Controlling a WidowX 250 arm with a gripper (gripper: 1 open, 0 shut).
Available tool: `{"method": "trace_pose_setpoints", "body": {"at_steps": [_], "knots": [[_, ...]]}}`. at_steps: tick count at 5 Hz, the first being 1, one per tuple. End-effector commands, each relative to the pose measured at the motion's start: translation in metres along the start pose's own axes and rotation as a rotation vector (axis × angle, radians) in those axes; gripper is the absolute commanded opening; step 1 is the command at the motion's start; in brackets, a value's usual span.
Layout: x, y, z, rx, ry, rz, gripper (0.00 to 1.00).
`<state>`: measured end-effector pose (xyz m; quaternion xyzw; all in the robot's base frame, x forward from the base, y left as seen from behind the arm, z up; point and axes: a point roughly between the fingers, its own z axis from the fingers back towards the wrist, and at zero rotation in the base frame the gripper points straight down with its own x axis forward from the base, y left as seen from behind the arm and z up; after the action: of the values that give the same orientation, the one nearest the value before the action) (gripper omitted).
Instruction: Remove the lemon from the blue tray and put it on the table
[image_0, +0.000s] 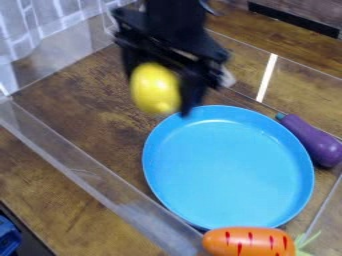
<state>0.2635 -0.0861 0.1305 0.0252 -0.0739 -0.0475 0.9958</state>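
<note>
Open wood-grain table (80, 110) lies left of the blue tray (234, 175); clear acrylic walls (80, 165) bound its edges. The gripper (163, 85) is clamped on the lemon (155, 89), a smooth yellow oval, blurred, held above the tray's upper-left rim.

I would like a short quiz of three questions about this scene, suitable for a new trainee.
1. True or false: the lemon lies on the blue tray.
2. Which thing is nearest the bottom edge of the picture? A) the eggplant B) the carrot C) the lemon
3. Fill in: the gripper is shut on the ____.

Key:
1. False. The tray holds nothing, and the lemon hangs in the gripper above the table, near the tray's upper left rim.
2. B. The carrot lies just below the tray's rim.
3. lemon
</note>
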Motion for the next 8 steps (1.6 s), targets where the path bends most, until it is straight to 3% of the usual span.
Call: {"method": "trace_pose_setpoints", "body": {"at_steps": [1, 5, 8], "knots": [[0.009, -0.008, 0.008, -0.007, -0.058, 0.012, 0.00], [0.014, 0.034, 0.015, 0.051, -0.073, -0.045, 0.00], [0.011, 0.036, 0.012, 0.068, -0.089, -0.040, 0.00]]}}
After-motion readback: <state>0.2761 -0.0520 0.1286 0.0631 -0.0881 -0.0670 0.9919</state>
